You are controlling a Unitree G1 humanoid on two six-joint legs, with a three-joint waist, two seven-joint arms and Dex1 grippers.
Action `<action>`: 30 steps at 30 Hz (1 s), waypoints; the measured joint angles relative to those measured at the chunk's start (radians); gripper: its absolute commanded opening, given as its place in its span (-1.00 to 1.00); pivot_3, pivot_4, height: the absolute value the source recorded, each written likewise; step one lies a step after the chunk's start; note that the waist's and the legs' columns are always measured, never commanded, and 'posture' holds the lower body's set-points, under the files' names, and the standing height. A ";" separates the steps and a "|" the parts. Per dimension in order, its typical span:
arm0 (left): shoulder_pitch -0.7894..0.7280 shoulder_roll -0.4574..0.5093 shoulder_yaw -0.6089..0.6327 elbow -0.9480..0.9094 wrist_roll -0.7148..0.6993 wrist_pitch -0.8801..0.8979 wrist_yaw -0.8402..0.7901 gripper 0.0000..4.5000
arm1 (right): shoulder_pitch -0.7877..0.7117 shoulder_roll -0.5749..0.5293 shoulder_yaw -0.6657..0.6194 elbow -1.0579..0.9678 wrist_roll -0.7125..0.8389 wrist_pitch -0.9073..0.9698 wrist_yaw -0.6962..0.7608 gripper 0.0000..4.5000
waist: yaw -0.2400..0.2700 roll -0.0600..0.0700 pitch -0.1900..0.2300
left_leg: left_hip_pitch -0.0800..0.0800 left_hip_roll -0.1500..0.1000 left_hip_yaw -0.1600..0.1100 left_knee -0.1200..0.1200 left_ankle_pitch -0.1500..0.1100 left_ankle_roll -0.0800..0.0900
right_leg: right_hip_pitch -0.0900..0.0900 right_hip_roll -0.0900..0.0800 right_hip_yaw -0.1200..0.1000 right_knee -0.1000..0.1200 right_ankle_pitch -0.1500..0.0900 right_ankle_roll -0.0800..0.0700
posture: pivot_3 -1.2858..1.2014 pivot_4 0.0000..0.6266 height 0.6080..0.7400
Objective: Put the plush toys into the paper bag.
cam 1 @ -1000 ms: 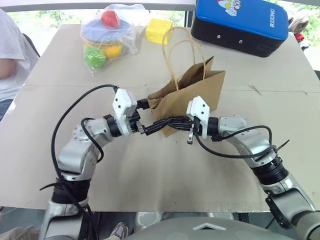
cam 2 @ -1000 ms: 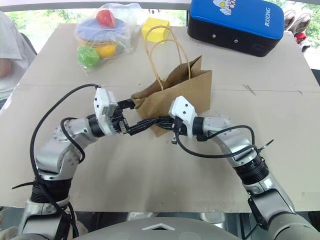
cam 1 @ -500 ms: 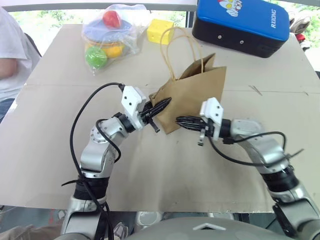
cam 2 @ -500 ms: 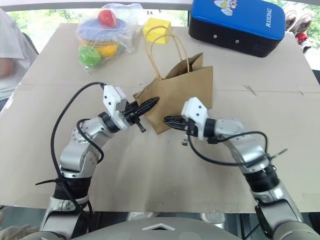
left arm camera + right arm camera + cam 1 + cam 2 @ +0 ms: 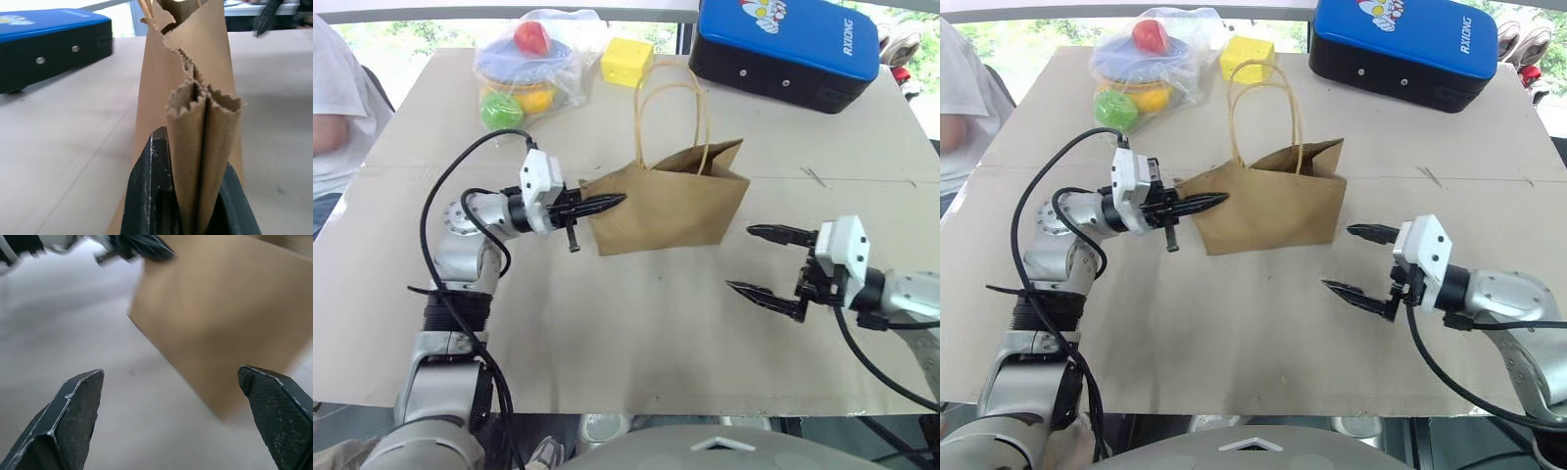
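The brown paper bag [image 5: 671,201] stands upright on the table with its two loop handles [image 5: 671,108] raised. My left gripper [image 5: 607,203] is shut on the folded left side edge of the bag. In the left wrist view that pleated edge [image 5: 203,122] is pinched between the black fingers [image 5: 151,186]. My right gripper [image 5: 740,258] hangs open to the right of the bag, apart from it, with nothing between its fingers [image 5: 73,406]. The plush toys are out of view.
A clear plastic bag of coloured balls [image 5: 524,64] and a yellow cube [image 5: 626,61] lie at the back left. A blue case [image 5: 788,44] sits at the back right. A person [image 5: 333,108] sits at the table's left edge.
My left gripper shut on the bag's side edge and drew it left, spreading the bag. My right gripper pulled away to the right and opened.
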 measured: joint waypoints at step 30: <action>1.054 0.065 0.614 -0.805 -0.260 0.629 0.386 0.98 | 0.328 -0.027 -0.372 0.218 -0.009 -0.249 0.239 1.00 | 0.000 0.000 -0.001 | 0.004 0.007 0.002 -0.001 0.000 0.000 | 0.003 -0.003 0.001 -0.003 -0.003 -0.004 | 0.03 -0.52 1.00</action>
